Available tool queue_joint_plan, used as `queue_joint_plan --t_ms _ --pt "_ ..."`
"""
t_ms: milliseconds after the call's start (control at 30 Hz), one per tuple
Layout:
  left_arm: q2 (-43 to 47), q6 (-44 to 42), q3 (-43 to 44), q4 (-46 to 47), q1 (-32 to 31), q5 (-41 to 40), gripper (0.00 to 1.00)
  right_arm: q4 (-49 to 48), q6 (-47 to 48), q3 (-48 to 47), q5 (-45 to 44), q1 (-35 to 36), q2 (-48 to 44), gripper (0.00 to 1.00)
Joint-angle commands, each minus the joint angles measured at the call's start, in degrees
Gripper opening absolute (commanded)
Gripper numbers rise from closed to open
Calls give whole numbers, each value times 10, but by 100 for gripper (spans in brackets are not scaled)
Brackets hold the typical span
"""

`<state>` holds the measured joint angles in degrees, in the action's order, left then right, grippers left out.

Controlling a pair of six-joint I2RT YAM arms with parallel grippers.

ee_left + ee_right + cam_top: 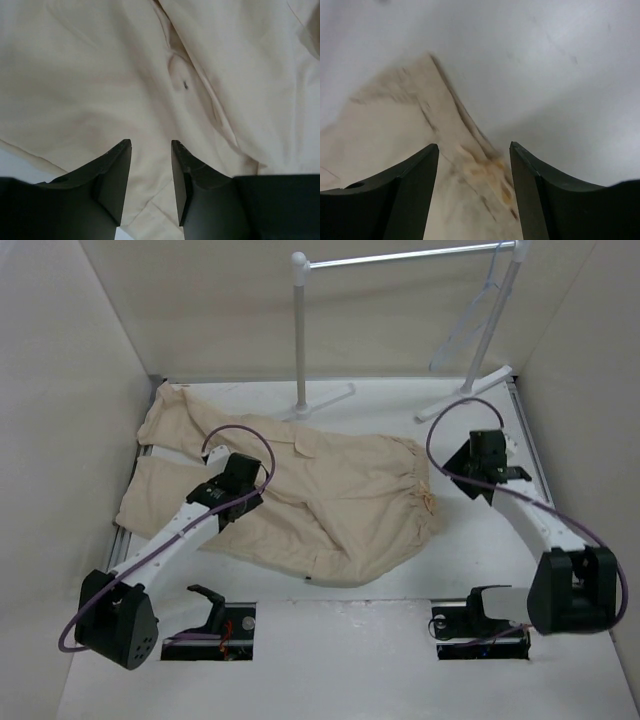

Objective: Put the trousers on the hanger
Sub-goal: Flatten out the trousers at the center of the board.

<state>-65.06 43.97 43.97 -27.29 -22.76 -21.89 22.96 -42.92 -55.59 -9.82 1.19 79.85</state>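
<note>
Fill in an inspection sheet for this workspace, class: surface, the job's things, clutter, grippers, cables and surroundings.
Surface: white table, with two cut-outs near the arm bases.
Job's things: beige trousers lying wrinkled on the table; wire hanger hanging at the right end of the white rack, with nothing on it.
Clutter: nothing seen.
Grippers: left gripper open, over the trousers; right gripper open, over the trousers' edge, in a blurred view.
Cables: a purple cable loops along each arm.
Surroundings: plain pale walls on three sides.
</note>
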Motion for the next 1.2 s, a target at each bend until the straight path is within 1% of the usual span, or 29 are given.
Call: queue_joint_plan --t_ms 0,67,100,167,233,333,433,500,533,567,600,633,700,733,833,867,967,1033,1067,1133,1167 --pt "8 31 8 -11 -42 -2 35 38 -33 125 -31 8 -113 65" --pt "-2 31 16 -1 -70 -2 35 68 -43 175 -31 16 -186 67" --pt "-4 31 16 6 -82 -2 35 81 -47 191 -25 24 -208 70" --pt "-8 30 14 25 -94 3 36 87 -48 209 1 47 -220 72" --pt "-14 31 10 43 -100 14 36 72 -51 215 24 71 -203 72" --pt "-20 31 7 61 -101 33 36 59 -49 199 45 105 -152 69" --pt "-16 30 2 74 -97 43 36 57 -52 194 49 116 -113 64" --pt "-10 30 0 77 -93 46 36 52 -53 196 60 107 -88 59" --pt "-5 30 -2 79 -90 46 37 51 -52 196 63 94 -78 51" --pt "-2 30 -4 80 -88 47 37 47 -52 196 63 81 -74 36" --pt "1 30 -5 80 -87 48 37 44 -52 198 56 64 -78 25" --pt "5 29 -6 80 -85 48 37 42 -54 201 46 38 -89 18" --pt "6 29 -7 75 -83 49 39 47 -56 202 29 -15 -121 11" --pt "6 29 -6 73 -83 49 41 52 -53 201 18 -47 -142 9" --pt "5 30 -2 56 -82 44 49 89 -40 184 -19 -138 -199 7" --pt "4 29 1 49 -80 41 50 99 -35 181 -37 -162 -215 8" --pt "10 24 8 14 -63 24 54 107 -26 177 -66 -235 -252 15" --pt "23 20 8 -12 -44 6 55 112 -30 169 -84 -257 -256 24" --pt "31 17 6 -26 -31 -2 55 113 -39 166 -89 -262 -256 35" --pt "50 17 0 -55 -4 -14 55 113 -49 144 -95 -253 -251 63" --pt "60 17 -5 -65 10 -19 55 116 -40 123 -94 -235 -245 70"
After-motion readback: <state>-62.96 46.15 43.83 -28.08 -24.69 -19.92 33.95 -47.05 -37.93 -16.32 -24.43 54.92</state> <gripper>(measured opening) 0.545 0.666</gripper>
